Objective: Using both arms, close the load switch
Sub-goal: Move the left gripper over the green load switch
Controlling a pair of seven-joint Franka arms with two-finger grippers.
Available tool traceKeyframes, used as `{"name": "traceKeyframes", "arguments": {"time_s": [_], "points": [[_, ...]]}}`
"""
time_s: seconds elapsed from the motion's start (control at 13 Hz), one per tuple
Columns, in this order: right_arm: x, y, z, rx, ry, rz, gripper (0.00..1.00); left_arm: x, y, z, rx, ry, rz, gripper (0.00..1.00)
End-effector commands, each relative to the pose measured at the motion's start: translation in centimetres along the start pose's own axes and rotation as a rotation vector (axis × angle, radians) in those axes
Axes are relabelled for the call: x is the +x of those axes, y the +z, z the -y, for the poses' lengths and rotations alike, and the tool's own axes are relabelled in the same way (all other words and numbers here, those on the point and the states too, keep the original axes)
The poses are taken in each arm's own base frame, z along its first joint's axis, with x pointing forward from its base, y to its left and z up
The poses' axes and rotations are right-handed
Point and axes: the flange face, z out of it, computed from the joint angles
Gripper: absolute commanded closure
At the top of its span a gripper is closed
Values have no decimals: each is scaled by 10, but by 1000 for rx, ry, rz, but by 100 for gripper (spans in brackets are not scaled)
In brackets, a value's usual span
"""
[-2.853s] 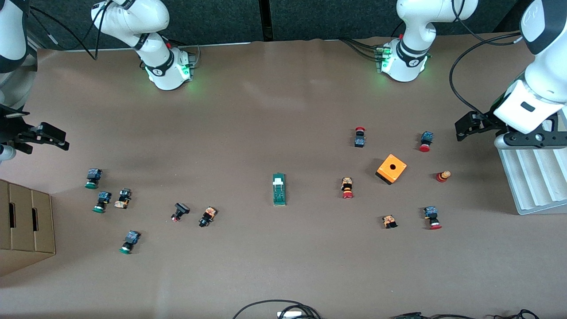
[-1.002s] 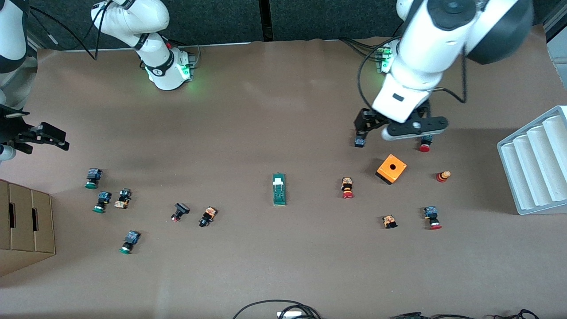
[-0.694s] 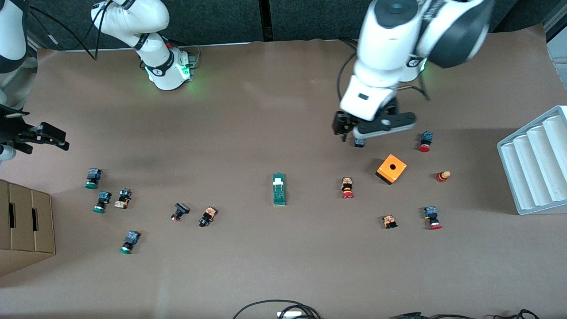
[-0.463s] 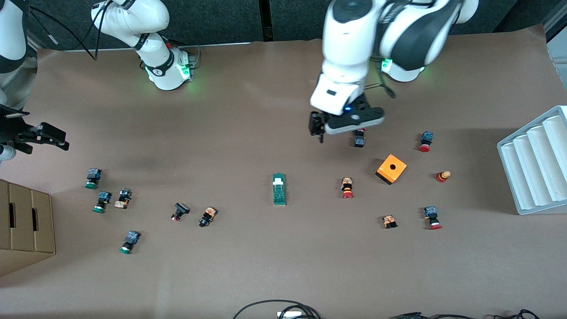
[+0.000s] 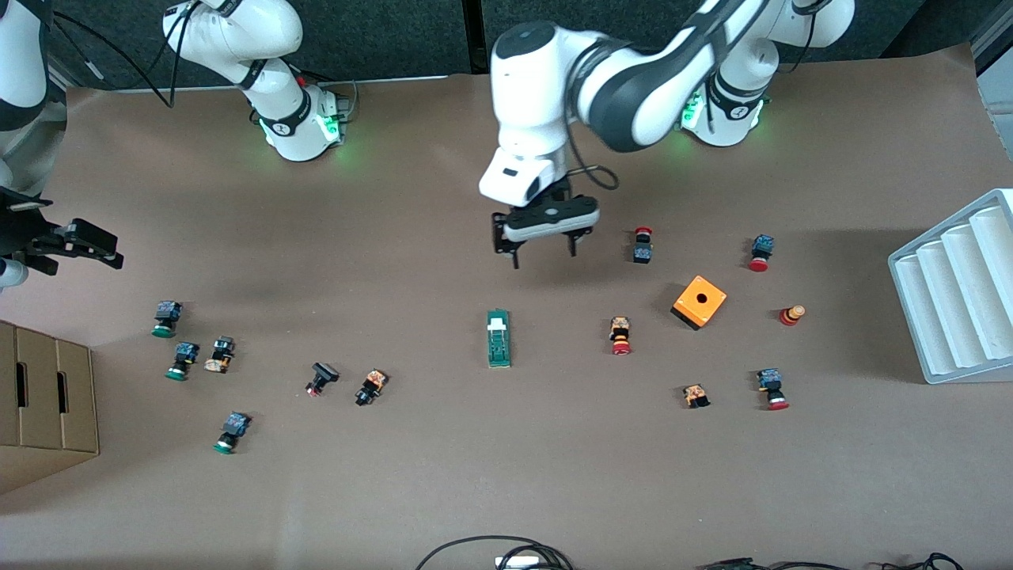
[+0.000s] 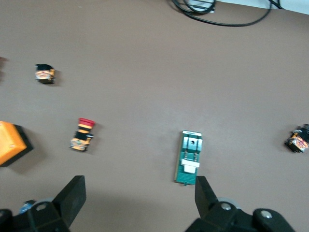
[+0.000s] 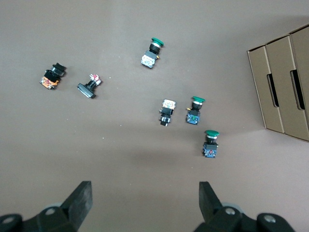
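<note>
Hovering wide over bare bench beside the load switch (image 5: 498, 339), left claw (image 5: 543, 251); right claw (image 7: 145, 200) waits wide.

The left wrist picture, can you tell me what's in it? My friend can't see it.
The left gripper is open and empty above a brown table, near a small green switch block with a white piece. A small red-capped button, an orange box at the edge and black cables also show.

Even overhead light on my table (image 5: 443, 475), soft shadows beside each part, green glow at my bases, everything reasonably sharp.
</note>
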Motion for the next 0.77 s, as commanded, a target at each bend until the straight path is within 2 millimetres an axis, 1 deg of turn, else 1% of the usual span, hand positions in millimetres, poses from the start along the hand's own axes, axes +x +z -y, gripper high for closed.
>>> {"name": "traceKeyframes", "arguments": {"time_s": [0.0,0.23,0.39,0.54,0.62,0.69], "points": [[4,-3,-2,-1,2,-2,0,-29,24,-21,-10,16,-72,0],[4,-3,-2,-1,2,-3,0,-60,53,-37,-2,16,-152,0],[4,-4,-2,-1,1,-6,0,-85,73,-47,-10,4,-210,0],[4,-3,-2,-1,1,-5,0,-104,99,-46,-57,0,-281,0],[4,-3,-2,-1,1,-5,0,-115,109,-43,-92,11,-308,0],[4,-3,-2,-1,1,-5,0,-121,123,-38,-110,27,-345,0]]}}
